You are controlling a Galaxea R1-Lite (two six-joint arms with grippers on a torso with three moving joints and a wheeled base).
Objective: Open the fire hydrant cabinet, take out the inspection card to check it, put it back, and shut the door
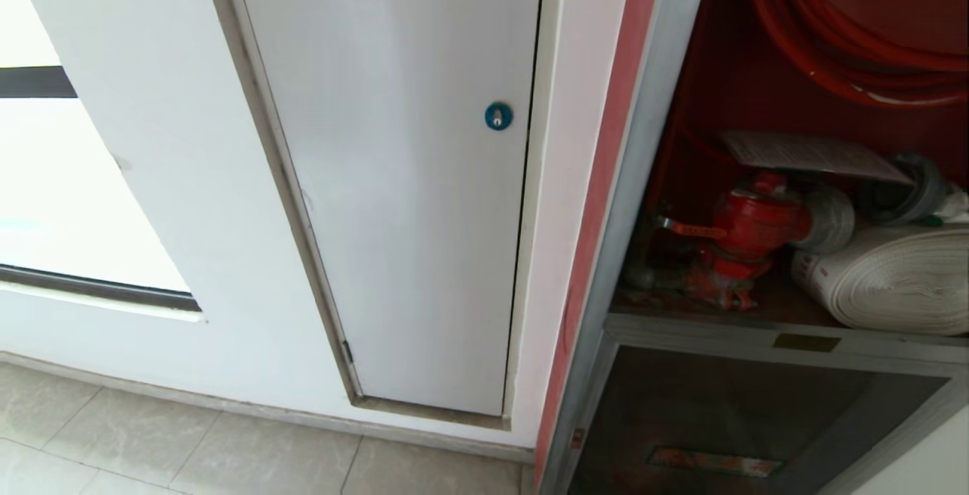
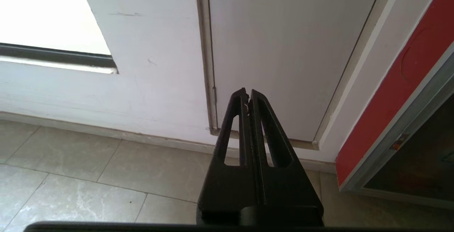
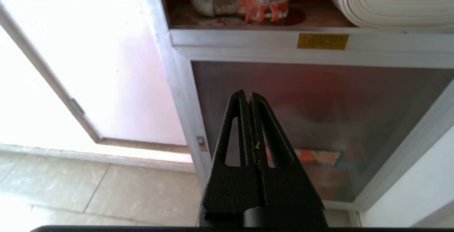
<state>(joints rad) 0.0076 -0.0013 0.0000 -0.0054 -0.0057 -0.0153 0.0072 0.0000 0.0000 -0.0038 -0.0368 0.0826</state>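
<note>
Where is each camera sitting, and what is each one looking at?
Head view: from the robot's head, looking down at the white panel with its blue lock and the open fire hydrant cabinet; no arm shows.
Left wrist view: behind the shut left pincer, facing the white panel's bottom and the tiled floor.
Right wrist view: behind the shut right pincer, facing the lower dark glass panel.
Shared: head and right wrist both show the red valve and white rolled hose.
</note>
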